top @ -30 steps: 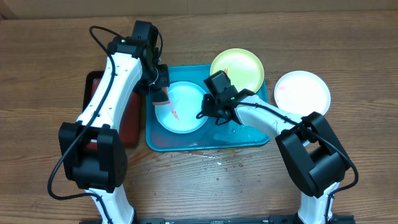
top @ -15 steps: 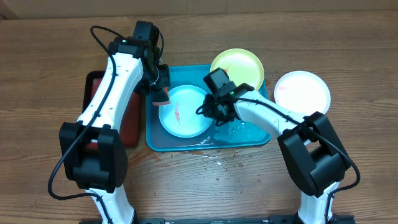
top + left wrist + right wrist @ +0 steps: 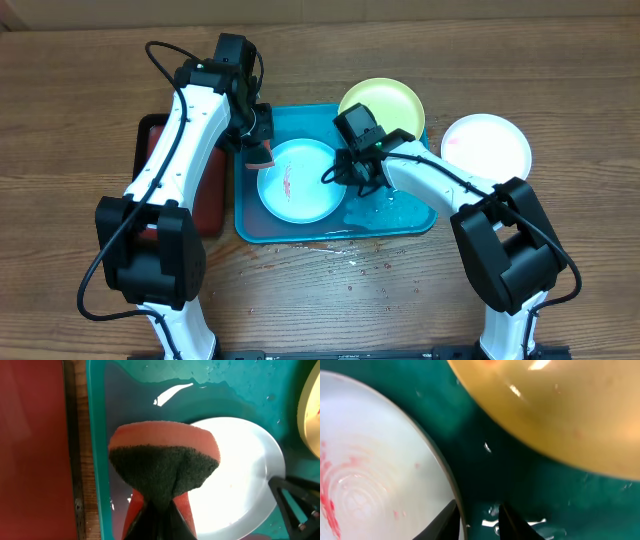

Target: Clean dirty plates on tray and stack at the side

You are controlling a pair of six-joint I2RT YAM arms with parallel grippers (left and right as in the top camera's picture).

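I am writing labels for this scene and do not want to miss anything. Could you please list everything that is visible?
teal-rimmed plate: one, white centre with red smear, in the blue tray
yellow-green plate: one, at the blue tray's far right corner
pinkish-white plate: one, on the table, right of the blue tray
blue tray: one, bright blue, wet, table centre
smaller tray: one, dark red, left of the blue tray
sponge: one, orange with dark scouring side, at the teal-rimmed plate's left edge
table: one, brown wood
left fingers: shut on the sponge
right fingers: open, at the teal-rimmed plate's right rim

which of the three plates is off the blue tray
The pinkish-white plate, alone on the table at the right. The teal-rimmed plate lies in the tray; the yellow-green plate overlaps its far corner.
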